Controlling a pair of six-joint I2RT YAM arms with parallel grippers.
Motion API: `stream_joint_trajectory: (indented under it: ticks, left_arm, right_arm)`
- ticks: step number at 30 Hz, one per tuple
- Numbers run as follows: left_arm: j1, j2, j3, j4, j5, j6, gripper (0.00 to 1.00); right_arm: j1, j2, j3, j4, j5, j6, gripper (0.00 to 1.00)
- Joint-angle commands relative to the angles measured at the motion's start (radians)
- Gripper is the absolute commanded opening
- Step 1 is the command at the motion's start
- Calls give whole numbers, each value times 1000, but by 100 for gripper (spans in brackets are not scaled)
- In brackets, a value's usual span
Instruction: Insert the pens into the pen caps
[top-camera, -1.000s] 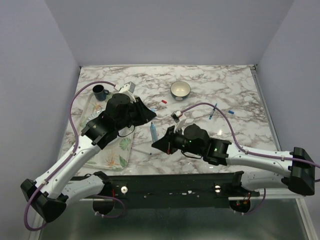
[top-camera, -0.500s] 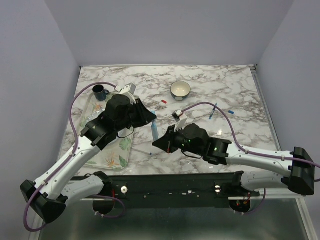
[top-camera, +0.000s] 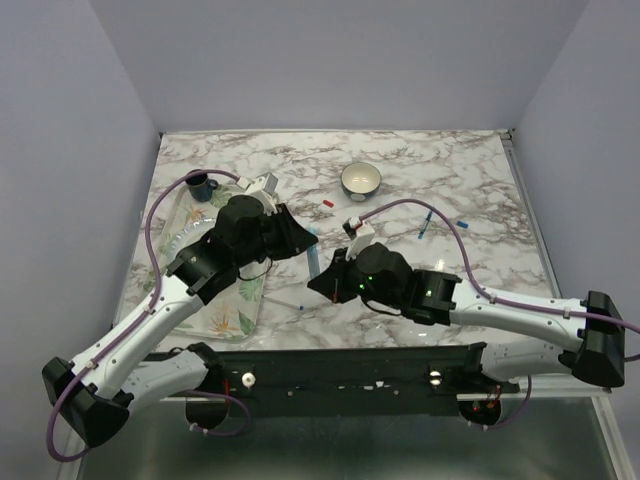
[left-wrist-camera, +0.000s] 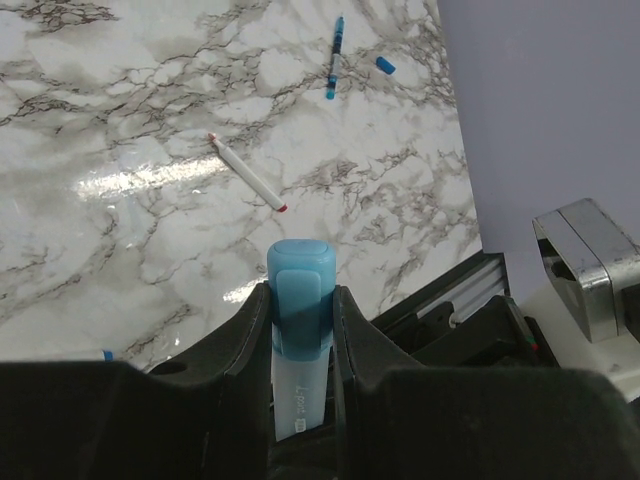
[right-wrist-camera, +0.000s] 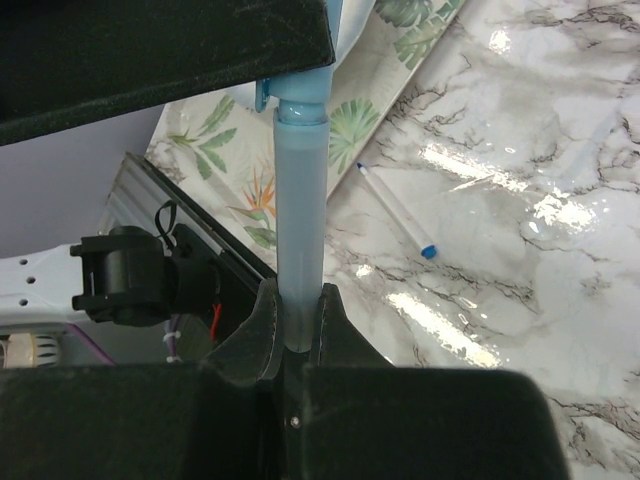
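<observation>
Pale blue marker (top-camera: 313, 262) hangs above the table (top-camera: 470, 170) by the middle of its near edge. Left gripper (left-wrist-camera: 300, 330) is clamped on its light blue cap (left-wrist-camera: 300, 285) and right gripper (right-wrist-camera: 298, 310) is clenched on the barrel. Best to keep cap and barrel in line and press straight together, no twisting.

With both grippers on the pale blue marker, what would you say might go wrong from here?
1. The left gripper pinches the cap and the right gripper the barrel; pushing off-axis may jam or bend the marker.
2. The barrel may slip in the right gripper instead of seating.
3. Released early, it could drop onto the white pen lying nearby.
</observation>
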Motion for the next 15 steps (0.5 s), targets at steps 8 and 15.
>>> stream_joint_trajectory:
  ticks: [8,15]
  left_arm:
    - [-46,-12,-11,-68,53,24,0]
    - [-50,-22,-8,-31,156,30,28]
  right_arm:
    - [-1,-9,82,31,150,-12,1]
    - [1,-12,47,136,112,-133,1]
